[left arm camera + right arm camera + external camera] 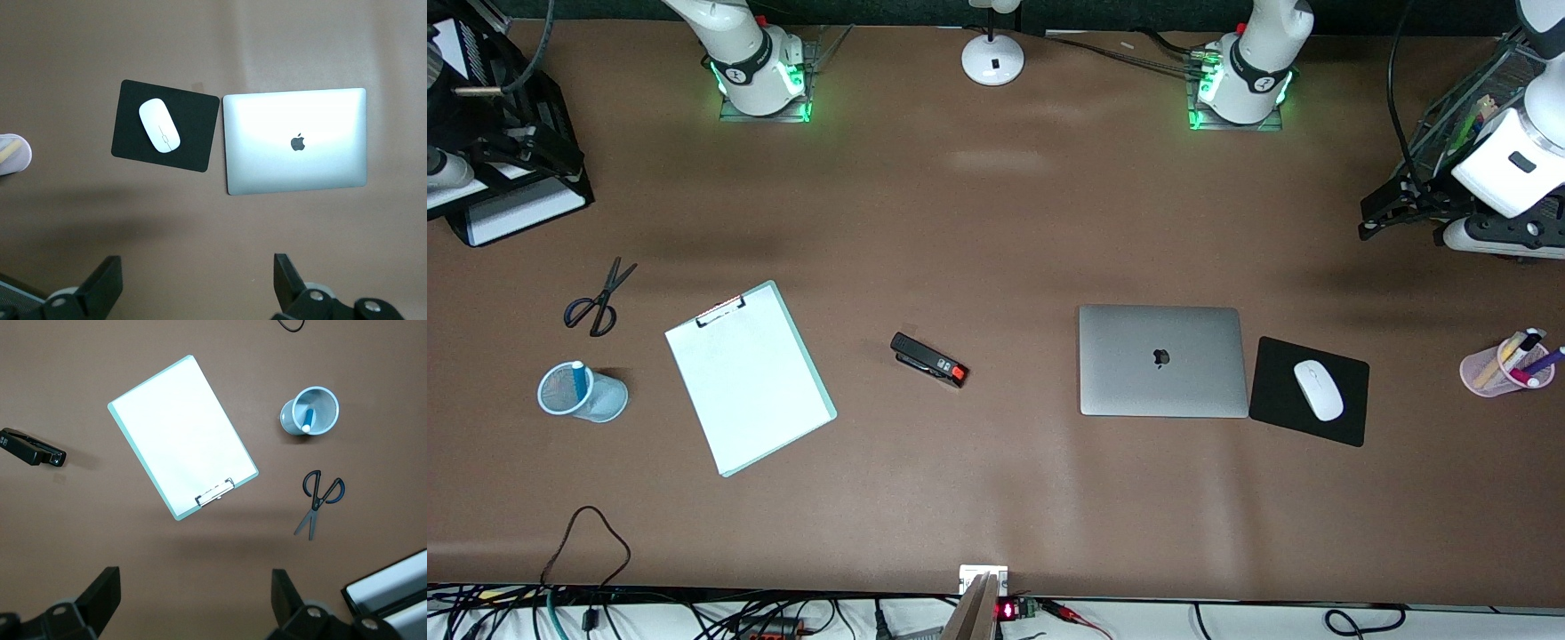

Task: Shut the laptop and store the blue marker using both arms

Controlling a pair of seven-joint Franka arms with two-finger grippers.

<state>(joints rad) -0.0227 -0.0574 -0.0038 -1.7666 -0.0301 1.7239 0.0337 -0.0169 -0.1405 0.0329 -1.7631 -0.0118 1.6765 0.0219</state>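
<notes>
The silver-grey laptop (1161, 360) lies closed, lid and apple logo up, toward the left arm's end of the table; it also shows in the left wrist view (295, 141). The blue marker (580, 376) stands in a light-blue mesh cup (609, 400) toward the right arm's end, and shows in the right wrist view (307, 420). My left gripper (198, 277) is open and empty, high over bare table beside the laptop. My right gripper (197, 590) is open and empty, high over bare table by the clipboard. Both arms are drawn back toward the table's ends.
A black mouse pad (1272, 400) with a white mouse (1318, 388) lies beside the laptop. A pink pen cup (1504, 369), a black stapler (929, 359), a clipboard (749, 377), scissors (598, 298), a lamp base (992, 58) and a black tray (516, 209) are also on the table.
</notes>
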